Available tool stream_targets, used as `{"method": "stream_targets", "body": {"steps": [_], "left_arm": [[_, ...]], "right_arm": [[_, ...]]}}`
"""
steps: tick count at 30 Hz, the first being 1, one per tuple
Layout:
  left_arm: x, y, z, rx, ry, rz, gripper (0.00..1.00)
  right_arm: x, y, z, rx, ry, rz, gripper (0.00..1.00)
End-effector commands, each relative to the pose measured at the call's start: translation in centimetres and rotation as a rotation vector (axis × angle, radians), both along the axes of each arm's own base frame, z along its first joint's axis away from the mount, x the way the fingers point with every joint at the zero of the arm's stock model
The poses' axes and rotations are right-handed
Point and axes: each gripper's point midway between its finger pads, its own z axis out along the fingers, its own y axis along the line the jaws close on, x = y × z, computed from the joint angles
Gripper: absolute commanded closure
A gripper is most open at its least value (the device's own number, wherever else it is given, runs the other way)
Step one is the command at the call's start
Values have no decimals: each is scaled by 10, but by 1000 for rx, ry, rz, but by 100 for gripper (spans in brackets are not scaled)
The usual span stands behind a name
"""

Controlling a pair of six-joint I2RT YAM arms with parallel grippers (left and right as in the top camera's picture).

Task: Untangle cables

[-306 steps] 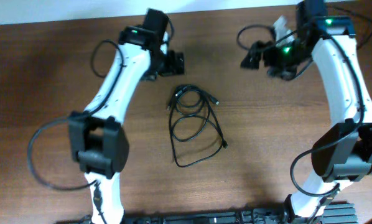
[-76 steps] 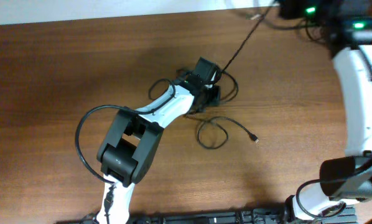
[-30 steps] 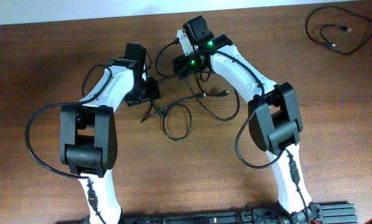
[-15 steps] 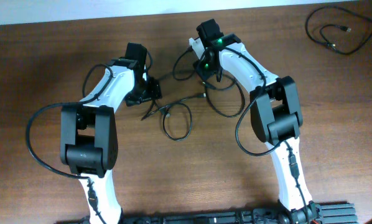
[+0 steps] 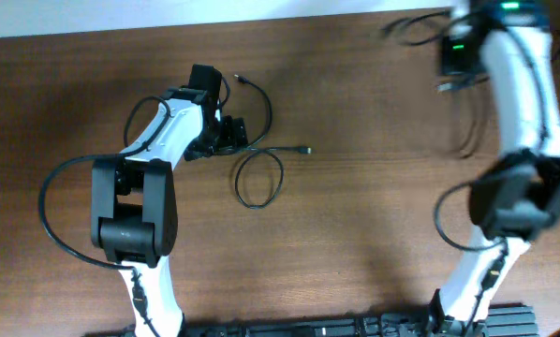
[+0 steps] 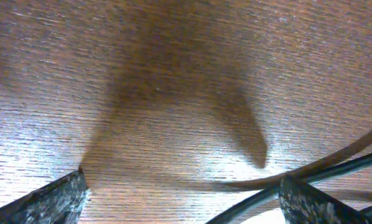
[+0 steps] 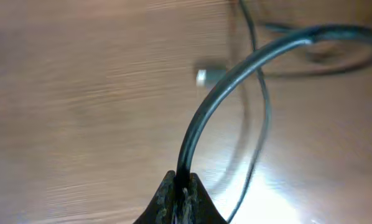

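A thin black looped cable (image 5: 261,153) lies flat on the bench in one round coil. Its tail runs toward 3 o'clock and ends in a small plug (image 5: 305,150). At 12 o'clock from the coil, a curved strand (image 5: 268,108) bends down from its own plug (image 5: 240,80). Far off at 2 o'clock, the pinched cable (image 7: 236,68) arches up from the right fingers (image 7: 164,202), with a blurred plug (image 7: 203,76) behind it.

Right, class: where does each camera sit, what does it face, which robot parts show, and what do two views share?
Overhead: above the table, looking down; left arm, right arm, looped cable.
Left wrist: low over the wood; left fingers open at bottom corners.
Right wrist: facing the table; right fingers pinching a held cable.
Shared: overhead and left wrist both show cable by left fingers.
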Motion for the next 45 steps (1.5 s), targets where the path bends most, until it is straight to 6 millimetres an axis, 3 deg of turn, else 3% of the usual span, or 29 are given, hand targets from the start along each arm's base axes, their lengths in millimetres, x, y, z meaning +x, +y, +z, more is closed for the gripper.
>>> {"method": "stream_targets", "body": {"steps": [1,2,4,7,8,11,13,14,17,19,22,25,28,30,31,32,33,34,35,37,39,40,41,42,43,45], "left_arm": [[-26,8,-37,20,117,11,1],[-26,8,-37,19,117,11,1],[-26,8,-37,20,116,11,1],[-23,8,-37,18,108,11,1],[-23,7,-37,17,105,11,1],[-23,7,-37,17,105,11,1],[-23,7,-37,17,105,11,1],[-23,7,-37,17,105,11,1],[-23,7,-37,17,106,11,1],[-23,7,-37,17,106,11,1],[-23,7,-37,17,106,11,1],[-23,8,-37,17,106,11,1],[-23,7,-37,17,106,11,1],[-23,7,-37,17,106,11,1],[-23,8,-37,17,106,11,1],[-23,8,-37,17,106,11,1],[-23,8,-37,17,106,11,1],[-23,7,-37,17,106,11,1],[-23,7,-37,17,106,11,1],[-23,8,-37,17,106,11,1],[-23,8,-37,17,106,11,1],[-25,5,-36,4,114,9,1],[-26,-7,-35,-66,125,3,1],[-26,-16,-32,-121,130,0,1],[-24,-22,-28,-164,131,-1,1],[-18,-31,-14,-236,133,-3,1]], "right_arm": [[-40,-75,32,-49,-37,-247,96],[-61,-97,33,-24,-20,-347,96],[-80,-105,34,12,15,-343,96],[-85,-82,54,68,-9,-132,96],[-84,-68,76,94,-85,-75,96],[-109,-68,124,-1,-175,-107,96],[-142,-89,162,-145,-236,-273,96],[-173,-124,192,-305,-290,-481,96],[-198,-157,198,-377,-286,-635,96],[-214,-177,187,-354,-275,-741,96],[-202,-193,148,-227,-261,-743,96],[-165,-194,82,-58,-191,-675,96],[-137,-193,16,1,-69,-621,96],[-121,-197,-40,39,32,-608,91],[-118,-196,-59,54,71,-603,81],[-116,-192,-83,73,125,-595,54],[-115,-189,-99,86,163,-588,40],[-114,-187,-103,89,172,-584,26],[-113,-186,-103,88,170,-581,20],[-109,-182,-86,77,141,-570,18],[-99,-163,-55,137,71,-527,18],[-85,-138,-43,247,16,-469,18],[-61,-85,-32,480,-46,-347,18],[-52,-56,-27,584,-56,-271,18],[-41,-12,-20,711,-66,-122,17],[-32,50,-19,765,-26,62,18]]}}
